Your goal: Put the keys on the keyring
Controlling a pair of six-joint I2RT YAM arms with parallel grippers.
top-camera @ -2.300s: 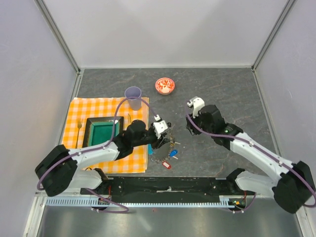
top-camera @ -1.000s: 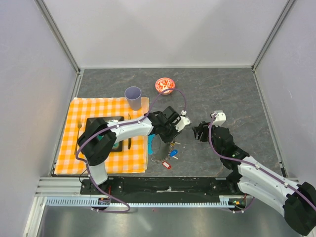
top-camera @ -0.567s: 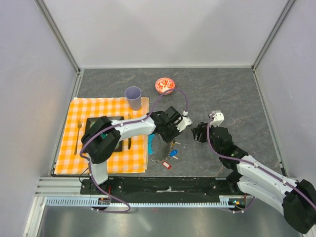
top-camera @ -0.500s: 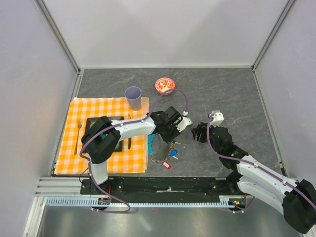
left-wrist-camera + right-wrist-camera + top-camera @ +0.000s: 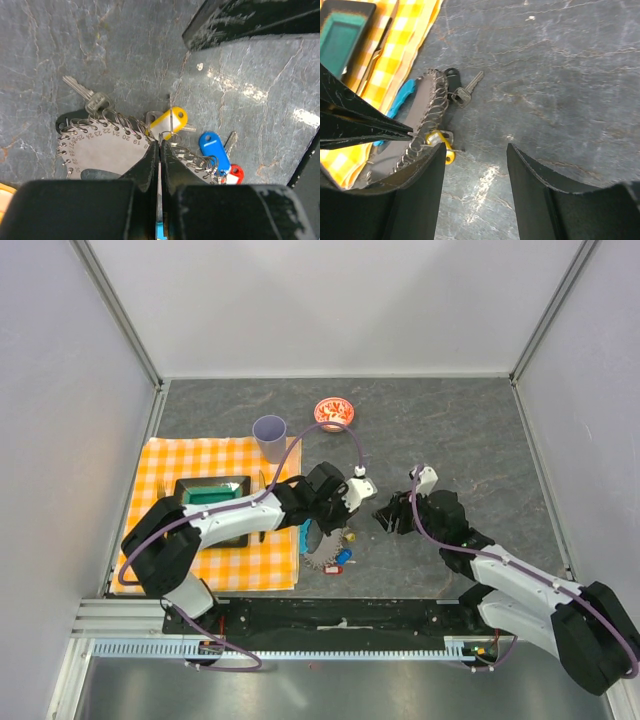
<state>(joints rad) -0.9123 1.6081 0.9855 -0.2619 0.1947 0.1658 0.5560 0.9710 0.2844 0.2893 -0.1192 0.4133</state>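
Observation:
The keyring (image 5: 320, 548) shows as a grey numbered plate (image 5: 107, 147) with many small wire rings along its curved rim and a light-blue plastic piece (image 5: 400, 100). It stands tilted up off the table. My left gripper (image 5: 338, 512) is shut on its rim (image 5: 160, 145). The keys hang or lie by the rim: yellow tag (image 5: 170, 121), blue tag (image 5: 214, 148), red tag (image 5: 234, 174), and black tag (image 5: 67, 120) with a bare key (image 5: 82, 92). My right gripper (image 5: 388, 518) is open and empty, hovering just right of the yellow tag (image 5: 439, 142), with its midpoint (image 5: 476, 150) over bare table.
An orange checked cloth (image 5: 150, 465) with a green tray (image 5: 210, 498) lies at the left. A purple cup (image 5: 269, 432) and a small red patterned bowl (image 5: 333, 412) stand behind the grippers. The dark stone table (image 5: 480, 430) extends to the right.
My left arm has come down and turned, and its gripper now holds the keyring tilted up. My right gripper has come down.

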